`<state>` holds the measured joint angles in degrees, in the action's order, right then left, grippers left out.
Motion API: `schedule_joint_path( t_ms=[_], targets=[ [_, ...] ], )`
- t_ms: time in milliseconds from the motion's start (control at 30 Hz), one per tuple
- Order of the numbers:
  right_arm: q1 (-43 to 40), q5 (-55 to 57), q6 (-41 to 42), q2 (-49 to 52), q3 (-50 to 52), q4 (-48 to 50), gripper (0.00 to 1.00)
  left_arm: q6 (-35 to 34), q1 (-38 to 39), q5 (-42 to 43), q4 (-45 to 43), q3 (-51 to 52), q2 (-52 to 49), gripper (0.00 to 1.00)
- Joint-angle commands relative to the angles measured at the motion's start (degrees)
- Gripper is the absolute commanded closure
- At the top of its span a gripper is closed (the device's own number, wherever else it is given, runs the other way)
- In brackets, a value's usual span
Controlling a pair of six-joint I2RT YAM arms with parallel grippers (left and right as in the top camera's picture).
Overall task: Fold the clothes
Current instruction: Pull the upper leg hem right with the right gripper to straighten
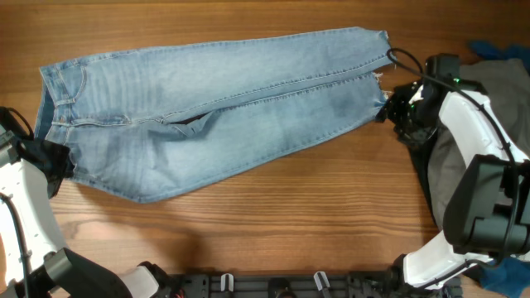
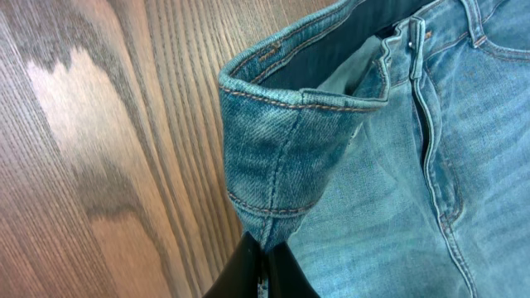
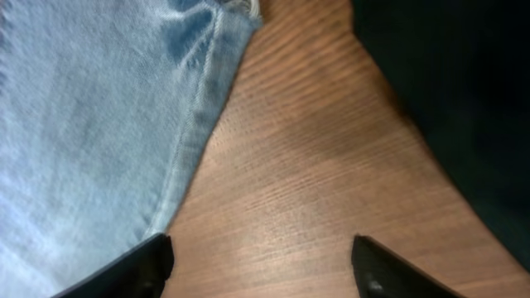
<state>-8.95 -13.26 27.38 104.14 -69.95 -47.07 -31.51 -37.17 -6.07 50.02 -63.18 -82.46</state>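
The light blue jeans (image 1: 207, 108) lie spread flat across the wooden table, waistband at the left, frayed leg hems at the right. My left gripper (image 1: 60, 165) is shut on the lower corner of the waistband; the left wrist view shows its black fingers (image 2: 265, 269) pinching the denim fold (image 2: 281, 157). My right gripper (image 1: 391, 109) is open beside the lower leg hem. In the right wrist view its fingers (image 3: 261, 261) straddle bare wood, the left finger at the edge of the jeans leg (image 3: 91, 124).
A plain grey garment (image 1: 497, 99) with black and bright blue fabric (image 1: 495, 51) lies at the right edge under my right arm. Dark fabric (image 3: 447, 91) fills the right of the right wrist view. A black rail (image 1: 273, 285) runs along the front edge.
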Motion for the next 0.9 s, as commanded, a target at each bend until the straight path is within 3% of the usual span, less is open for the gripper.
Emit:
schedule_joint_path(
  t_ms=[0,433,567,867],
  targets=[
    [0.09,-4.52,0.39,1.40,3.39,4.76,0.38,1.03,0.15,0.72,0.42,-0.79,-0.42,0.96],
    [1.84,-4.31,3.43,1.51,9.57,20.55,0.47,1.03,0.15,0.72,0.42,-0.79,-0.42,0.96],
    [3.02,-0.48,7.56,1.51,10.62,23.50,0.53,1.03,0.15,0.72,0.44,-0.79,-0.42,0.96],
    [3.32,2.43,7.76,2.19,10.84,25.35,0.60,1.03,0.15,0.72,0.44,-0.79,-0.42,0.96]
  ],
)
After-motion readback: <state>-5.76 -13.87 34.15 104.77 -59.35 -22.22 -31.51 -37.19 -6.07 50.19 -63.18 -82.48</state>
